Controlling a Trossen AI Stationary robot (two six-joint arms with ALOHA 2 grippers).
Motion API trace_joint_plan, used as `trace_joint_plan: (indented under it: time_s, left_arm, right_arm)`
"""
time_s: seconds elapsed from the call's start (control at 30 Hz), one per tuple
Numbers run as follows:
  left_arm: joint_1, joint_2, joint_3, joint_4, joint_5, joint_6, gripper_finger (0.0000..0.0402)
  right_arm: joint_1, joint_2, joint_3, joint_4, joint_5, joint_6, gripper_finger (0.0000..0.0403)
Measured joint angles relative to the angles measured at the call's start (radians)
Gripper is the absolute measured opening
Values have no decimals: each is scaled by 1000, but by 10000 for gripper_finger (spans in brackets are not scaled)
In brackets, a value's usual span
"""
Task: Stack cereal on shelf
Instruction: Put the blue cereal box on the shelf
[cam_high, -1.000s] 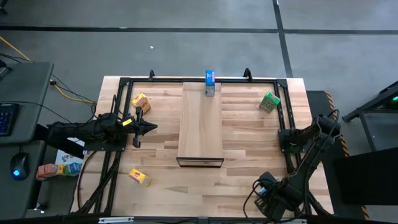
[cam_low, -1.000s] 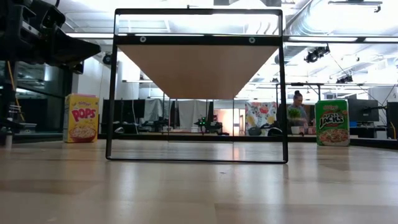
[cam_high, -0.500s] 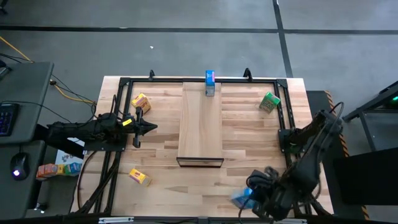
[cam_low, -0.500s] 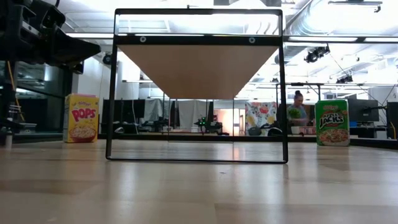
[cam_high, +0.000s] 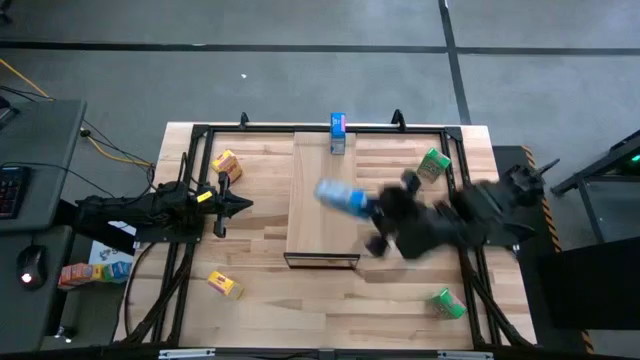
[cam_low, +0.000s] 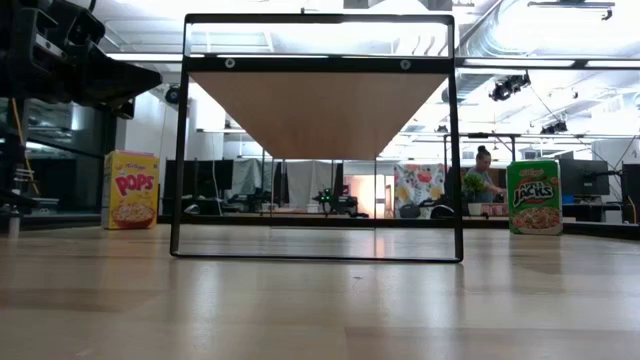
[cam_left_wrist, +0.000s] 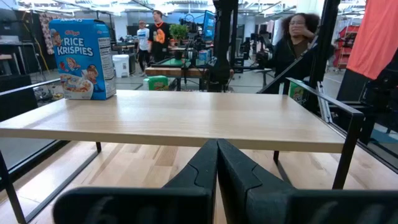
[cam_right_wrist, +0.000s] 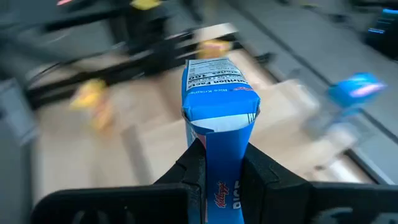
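My right gripper (cam_right_wrist: 222, 163) clamps a glossy blue cardboard cereal box (cam_high: 343, 197) above the smooth pale shelf (cam_high: 322, 200); left gripper (cam_left_wrist: 217, 163) closed, empty.

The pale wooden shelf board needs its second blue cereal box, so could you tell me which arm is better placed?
Right: the right gripper already clamps a blue cereal box over the shelf board; the left gripper waits shut, empty, beside it.
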Motion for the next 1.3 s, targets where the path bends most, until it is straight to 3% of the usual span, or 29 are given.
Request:
trace_joint_plan:
  time_s: [0.23, 0.47, 0.8, 1.1, 1.3]
  left_arm:
    - [0, 0, 0, 0, 0, 0, 3]
    - [0, 0, 0, 0, 0, 0, 3]
    - [0, 0, 0, 0, 0, 0, 3]
    - [0, 0, 0, 0, 0, 0, 3]
    - [0, 0, 0, 0, 0, 0, 3]
  right_arm:
    - [-319, 28, -12, 108, -197, -24, 35]
    - [-520, 125, -13, 134, -361, -75, 35]
    - [-602, 230, -14, 131, -495, -163, 35]
    - [-623, 241, -14, 129, -483, -193, 36]
    - [-634, 250, -14, 123, -479, -174, 70]
